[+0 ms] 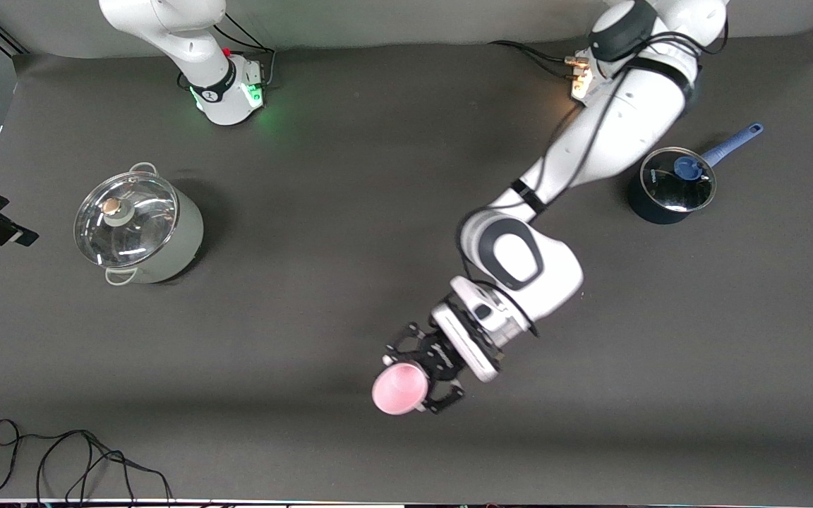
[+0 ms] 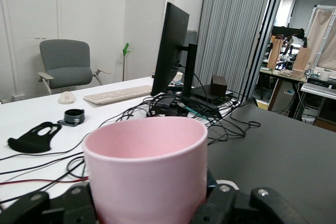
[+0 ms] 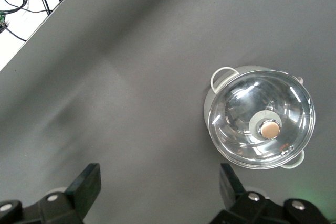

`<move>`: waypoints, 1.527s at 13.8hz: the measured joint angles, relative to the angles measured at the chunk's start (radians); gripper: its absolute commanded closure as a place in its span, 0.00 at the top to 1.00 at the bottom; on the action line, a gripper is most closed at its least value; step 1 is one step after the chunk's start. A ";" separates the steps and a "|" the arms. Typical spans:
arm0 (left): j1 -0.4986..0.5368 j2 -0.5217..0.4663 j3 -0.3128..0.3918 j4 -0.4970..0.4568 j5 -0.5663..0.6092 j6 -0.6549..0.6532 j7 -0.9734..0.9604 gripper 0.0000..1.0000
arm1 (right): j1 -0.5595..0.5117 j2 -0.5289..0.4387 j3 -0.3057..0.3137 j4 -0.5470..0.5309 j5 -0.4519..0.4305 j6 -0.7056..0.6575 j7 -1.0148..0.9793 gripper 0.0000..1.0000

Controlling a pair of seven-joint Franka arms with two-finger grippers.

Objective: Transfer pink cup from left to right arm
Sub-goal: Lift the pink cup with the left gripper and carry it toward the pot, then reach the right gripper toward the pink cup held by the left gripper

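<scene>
1. Cup (image 1: 398, 390) pinched between the fingers of the left gripper (image 1: 426, 374), carried over bare table (image 1: 350, 282) toward the front camera's edge, roughly mid-table, mouth turned toward the camera

2. Seen from the left wrist too: pink cup (image 2: 147, 169) clamped low on its body between the black fingers (image 2: 231, 205), rim and upper wall standing free

3. Right gripper (image 3: 157, 192) spread wide, holding nothing, parked high over the table beside the lidded grey pot (image 3: 261, 124); waiting near its own base, well apart from the cup

4. Risk one: a long gap to close. Misjudged approach by the right arm likely to knock the rim and twist the cup in the left fingers

5. Risk two: smooth, tapered plastic. Squeezed on the taper, apt to slide out; dropped from here, probably rolling off toward the table's edge

6. Risk three: timing. Letting go on the left before the right has truly closed means a fall

7. Risk four: crowding. Only the free rim end offers room, so finger-on-finger contact looks possible

8. Grey pot (image 1: 137, 227) and blue saucepan (image 1: 671, 185) well clear, little threat from either
</scene>
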 measured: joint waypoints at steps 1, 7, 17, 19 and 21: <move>-0.026 -0.005 0.000 0.012 0.001 0.027 -0.009 0.00 | 0.001 0.000 0.001 0.001 0.000 0.000 0.000 1.00; -0.196 -0.059 0.001 0.074 0.008 0.213 -0.029 0.00 | 0.035 0.001 0.010 0.011 0.001 0.002 0.005 1.00; -0.405 -0.065 0.175 0.119 0.084 0.329 -0.052 0.00 | 0.097 0.046 0.022 0.103 0.002 -0.016 0.082 0.99; -0.446 -0.065 0.222 0.123 0.085 0.358 -0.069 0.00 | 0.123 0.110 0.038 0.205 0.002 -0.072 0.157 0.99; -0.489 -0.065 0.287 0.125 0.085 0.386 -0.116 0.00 | 0.144 0.175 0.075 0.300 0.010 -0.106 0.231 0.99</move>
